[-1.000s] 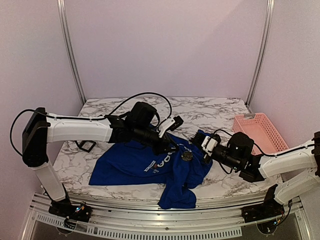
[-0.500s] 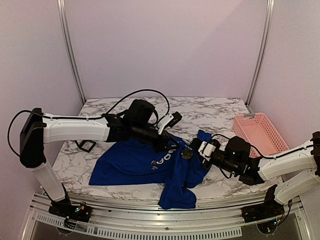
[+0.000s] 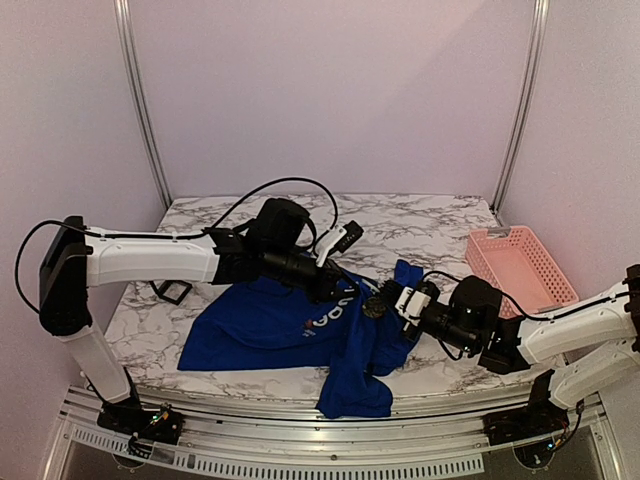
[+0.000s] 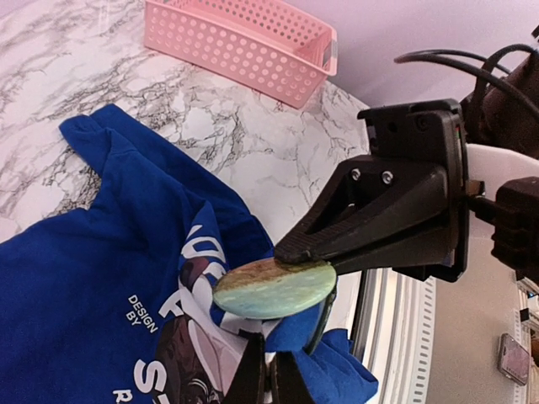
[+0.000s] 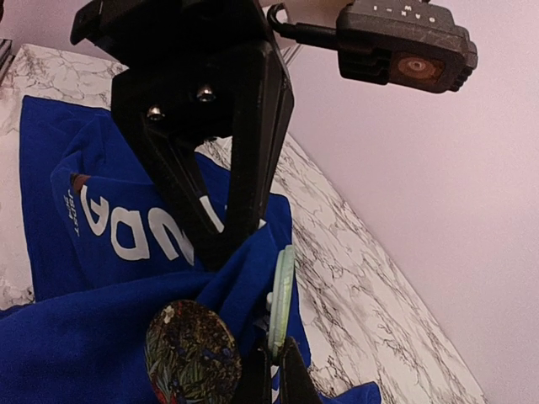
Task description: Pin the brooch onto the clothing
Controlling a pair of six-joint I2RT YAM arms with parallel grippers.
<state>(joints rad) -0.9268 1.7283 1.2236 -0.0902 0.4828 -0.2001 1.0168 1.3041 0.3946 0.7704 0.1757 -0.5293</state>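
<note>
The marble surface [image 3: 430, 225] carried everything. The clothing [image 3: 265, 330], a royal-blue T-shirt, lay crumpled across its near half with one end spilling over the front edge. Its white lettering and dark print faced up between the two arms. A pink basket [image 3: 520, 262] sat well apart at the right and looked to play no part.

The left end effector [image 5: 217, 257] was fully closed on a raised fold of the shirt next to the lettering. Its likely purpose was to lift and tension the cloth, giving the other arm a firm ridge to work against instead of slack fabric.

The right end effector [image 4: 285, 252] faced it tip to tip, also closed. It pinched a pale green disc [image 4: 274, 286] at the rim, with the flat face laid toward the lifted fold. That hold probably served to press the piece squarely against the fabric.

The brooch [image 5: 192, 352] sat against the blue cloth just beside the right end effector's own fingers. It was a small round ornament, dark, with a busy mottled face of greenish-gold and reddish flecks. The overhead view showed it as a dark dot between the two tips. Whether the pale disc was its backing piece, or already joined to it through the cloth, could not be told.
</note>
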